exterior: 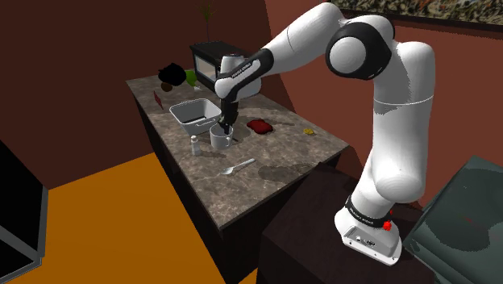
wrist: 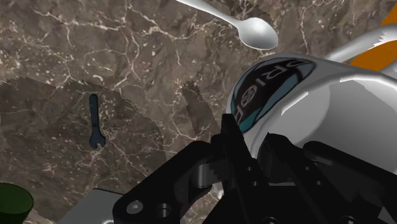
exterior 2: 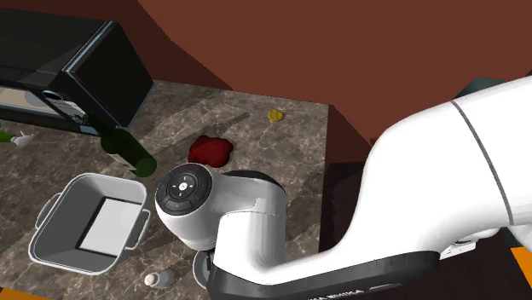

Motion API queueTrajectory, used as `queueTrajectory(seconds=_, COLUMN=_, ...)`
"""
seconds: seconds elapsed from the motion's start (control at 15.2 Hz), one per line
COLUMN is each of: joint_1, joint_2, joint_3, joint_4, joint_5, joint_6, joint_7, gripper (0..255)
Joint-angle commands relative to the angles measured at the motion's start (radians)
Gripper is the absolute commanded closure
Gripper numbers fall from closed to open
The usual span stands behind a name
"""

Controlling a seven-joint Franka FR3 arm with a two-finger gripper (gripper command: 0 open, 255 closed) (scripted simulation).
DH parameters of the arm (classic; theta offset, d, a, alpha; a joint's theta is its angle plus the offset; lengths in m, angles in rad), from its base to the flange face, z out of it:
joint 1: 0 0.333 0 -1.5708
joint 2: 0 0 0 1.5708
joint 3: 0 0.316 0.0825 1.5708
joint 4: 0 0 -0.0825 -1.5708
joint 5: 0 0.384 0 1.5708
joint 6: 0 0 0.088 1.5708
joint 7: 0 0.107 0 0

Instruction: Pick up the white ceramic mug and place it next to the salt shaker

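Mug stands upright on the marble-patterned desk, with the salt shaker just beside it at about 8 o'clock in the shoulder view. A spoon lies nearby at 5 o'clock.

The end effector hangs straight down onto the mug's rim. In the wrist view the end effector straddles the wall of the mug: one black finger is outside, by the printed blue-and-black label, and the other is inside the white bowl. The fingers are drawn close together and appear to pinch the wall between them. The mug looks to be standing on the desk.

Judged from the task, this is a stiff, brittle cup, moderately heavy for its size, with a smooth skin that gives the pads little friction. A rim pinch is a sound hold because the wall is thin enough to span. It is off-centre, though, so the mug may swing or slip if lifted fast. Firm closure and a gentle set-down close to the shaker, without nudging it over, seem wise.
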State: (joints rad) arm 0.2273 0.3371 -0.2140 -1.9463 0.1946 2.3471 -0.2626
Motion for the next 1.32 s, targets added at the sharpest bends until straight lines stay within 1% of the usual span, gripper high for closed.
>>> queueTrajectory(seconds=0.0, joint_1=0.0, joint_2=0.013, joint_3=0.003, joint_4=-0.009, joint_5=0.006, joint_6=0.022, joint_7=-0.004, gripper=255)
queueTrajectory(seconds=1.25, joint_1=-0.031, joint_2=0.191, joint_3=0.047, joint_4=-0.025, joint_5=0.08, joint_6=0.213, joint_7=-0.065, gripper=255)
